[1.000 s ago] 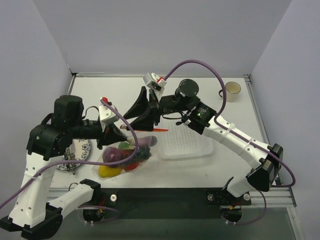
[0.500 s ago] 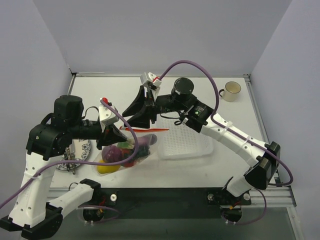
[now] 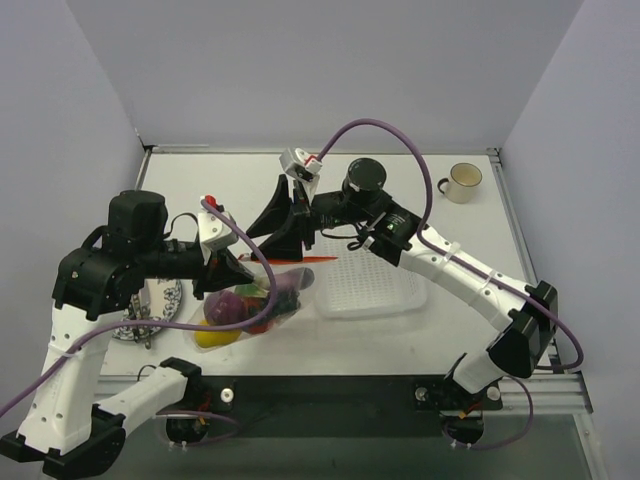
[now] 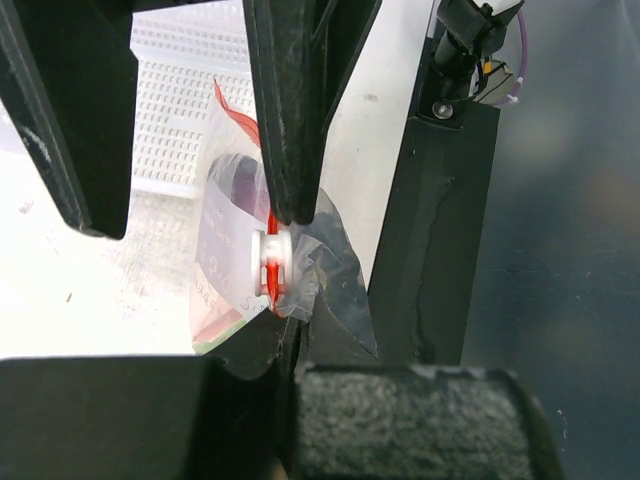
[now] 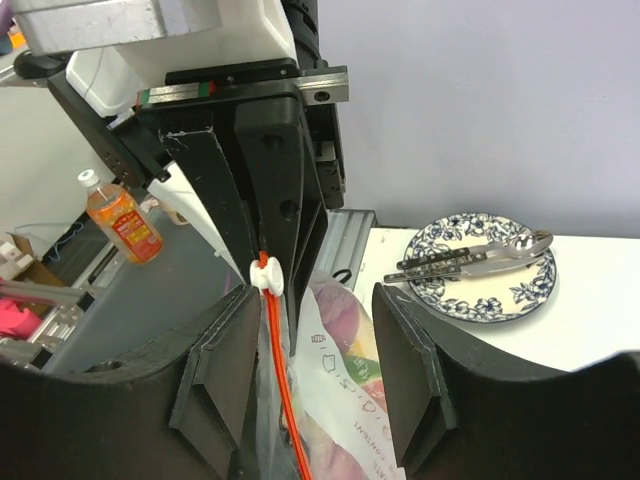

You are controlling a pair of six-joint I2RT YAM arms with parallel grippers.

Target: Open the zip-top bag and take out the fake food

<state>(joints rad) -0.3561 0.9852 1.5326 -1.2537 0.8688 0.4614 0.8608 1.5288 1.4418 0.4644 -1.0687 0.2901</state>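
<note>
1. The left gripper [image 5: 266,262] has its jaws closed tight on the clear plastic just below the orange-red zip strip [image 5: 282,400] of the zip-top bag [image 5: 330,375]. It pinches right next to the small white slider [image 5: 262,278].
2. The right gripper [image 5: 315,300] comes at the same strip from the opposite side. Its jaws stand apart and grip nothing. The strip runs between its two fingers, nearer to one of them. In the left wrist view, that finger's tip sits right against the slider.
3. The bag hangs from the pinched mouth, its top edge lifted and its lower end resting on the table [image 3: 230,190], in front of the left arm.
4. The fake food [image 3: 232,305] is inside the bag and shows through the clear plastic: a purple piece, something red, and a yellow piece at the lowest end.
5. A white mesh basket [image 3: 385,300] lies just to the right of the bag, under the right arm.
6. A blue-patterned plate [image 5: 475,285] holding metal cutlery [image 5: 470,258] sits to the left of the bag, partly hidden by the left arm in the overhead view.
7. A cream mug [image 3: 462,182] stands at the far right corner of the table, well apart from everything else.
</note>
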